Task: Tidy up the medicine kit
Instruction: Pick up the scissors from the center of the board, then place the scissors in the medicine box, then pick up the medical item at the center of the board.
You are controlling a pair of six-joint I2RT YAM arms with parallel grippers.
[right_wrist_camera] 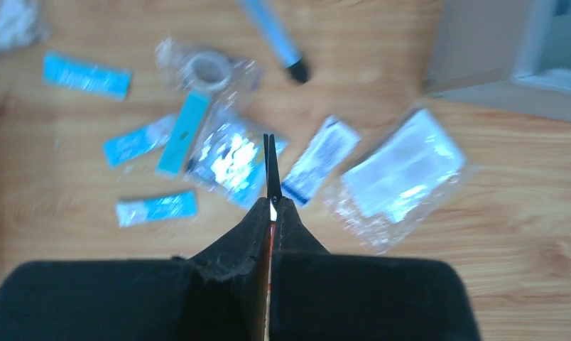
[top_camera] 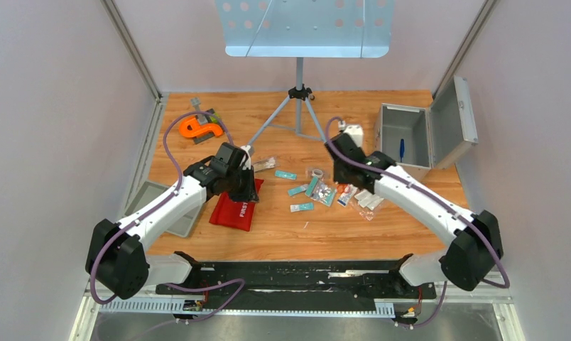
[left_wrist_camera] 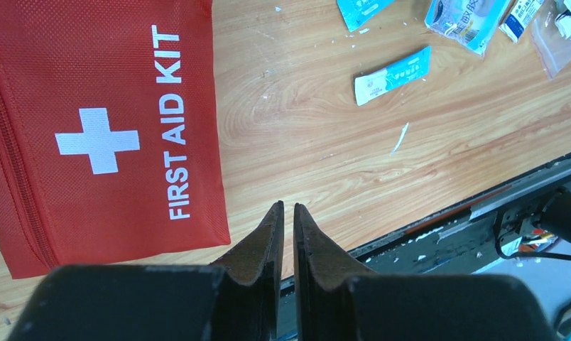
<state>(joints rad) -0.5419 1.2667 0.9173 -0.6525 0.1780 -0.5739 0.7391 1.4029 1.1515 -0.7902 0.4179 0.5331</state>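
Left pincer (left_wrist_camera: pixel 287 207) is hovering barely ajar, gripping nothing, beside red fabric first-aid pouch (left_wrist_camera: pixel 91 128); right pincer (right_wrist_camera: pixel 269 142) is hanging fully closed on small scissors, over shiny blue packets (right_wrist_camera: pixel 233 160).

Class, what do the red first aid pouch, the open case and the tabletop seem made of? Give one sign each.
Red pouch: woven fabric, probably nylon; mesh weave and a zip show.
Open case: matte silver-grey metal, likely aluminium; thin, rigid walls.
Tabletop: wood or wood-look laminate; grain lines.
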